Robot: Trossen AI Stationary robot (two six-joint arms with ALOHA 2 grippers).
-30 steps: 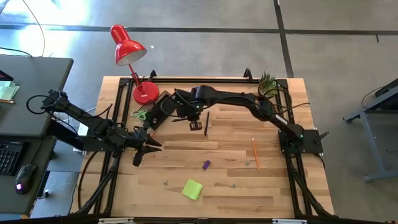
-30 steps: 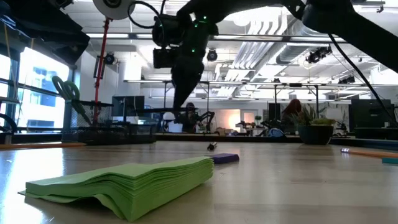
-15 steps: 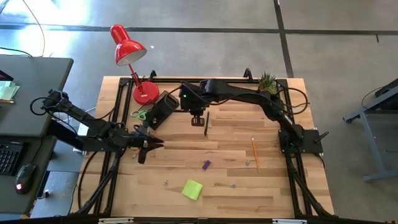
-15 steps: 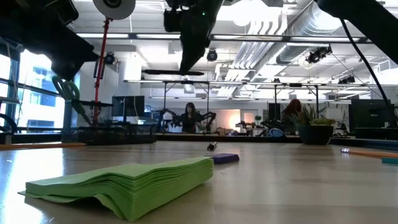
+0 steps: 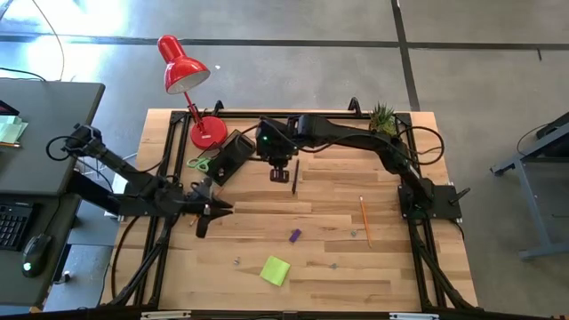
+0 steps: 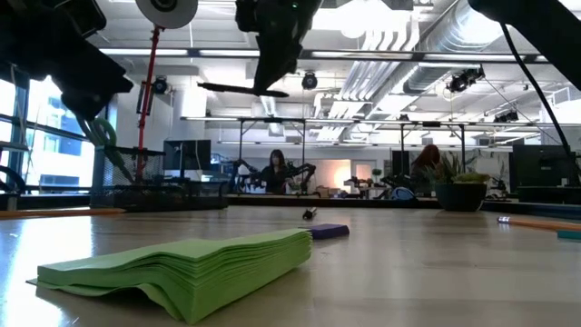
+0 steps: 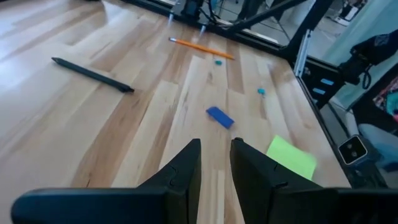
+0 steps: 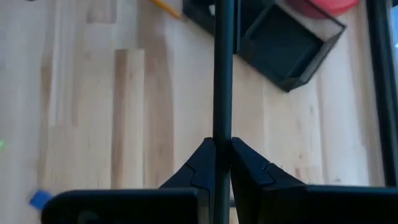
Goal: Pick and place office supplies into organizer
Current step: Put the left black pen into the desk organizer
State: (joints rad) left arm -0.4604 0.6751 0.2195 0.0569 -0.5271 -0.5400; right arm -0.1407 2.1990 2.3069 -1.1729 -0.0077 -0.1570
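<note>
My right gripper (image 5: pixel 280 171) hangs high over the table's far middle, shut on a dark pen (image 6: pixel 241 89). Just to its left stands the black organizer (image 5: pixel 233 153), with green-handled scissors (image 5: pixel 203 163) at its left end. A second dark pen (image 5: pixel 296 175) lies flat on the table beside the right gripper. Nearer lie an orange pencil (image 5: pixel 364 220), a small purple piece (image 5: pixel 294 236) and the lime-green sticky-note pad (image 5: pixel 275 270). My left gripper (image 5: pixel 203 222) hovers at the table's left, its fingers (image 7: pixel 186 168) a little apart with nothing between them. My right gripper pinches the pen's shaft (image 8: pixel 222 134) between its two fingers, which come slanting down from above. The pen runs in line with the slot between the fingers, and its longer part sticks out ahead of them. It hangs about level, lifted well clear of the table.
A red desk lamp (image 5: pixel 182 67) stands with its round base (image 5: pixel 209 132) at the far left, just behind the organizer. A small potted plant (image 5: pixel 383 118) sits at the far right corner. Tiny clips (image 5: pixel 236 261) lie near the front. A black frame rims the table.
My right gripper has risen, carrying the pen up with it. The pen has stayed about level and now hangs much higher above the table.
</note>
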